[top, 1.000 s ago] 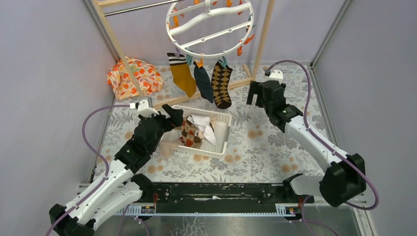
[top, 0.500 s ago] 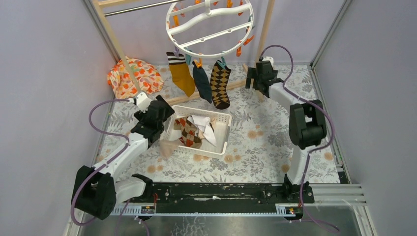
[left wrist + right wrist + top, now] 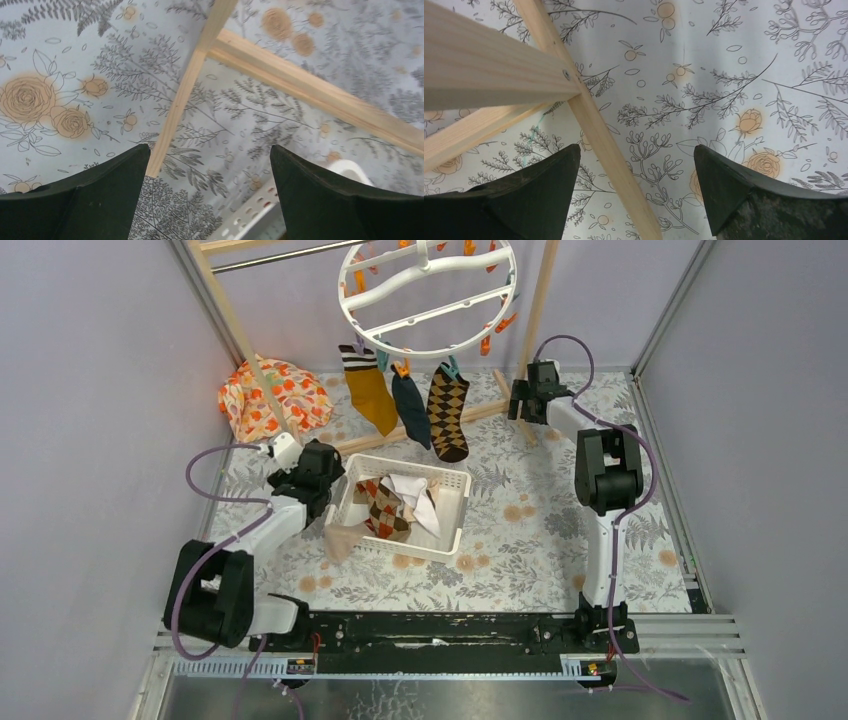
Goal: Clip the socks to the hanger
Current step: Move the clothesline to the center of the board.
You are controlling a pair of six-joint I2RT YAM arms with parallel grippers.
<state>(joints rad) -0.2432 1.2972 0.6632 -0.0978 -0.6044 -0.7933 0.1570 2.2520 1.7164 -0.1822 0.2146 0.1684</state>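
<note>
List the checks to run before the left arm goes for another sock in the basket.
1. Left tool open, empty: ok.
2. Right tool open, empty: ok.
3. Basket not empty: ok, brown-red argyle sock and white sock lie inside.
4. Free clips on hanger: ok, orange ones hang bare.
5. Beige sock contained: not ok, it spills over the basket's near left corner.
6. Right tool's clearance from wooden frame: cannot tell.
</note>
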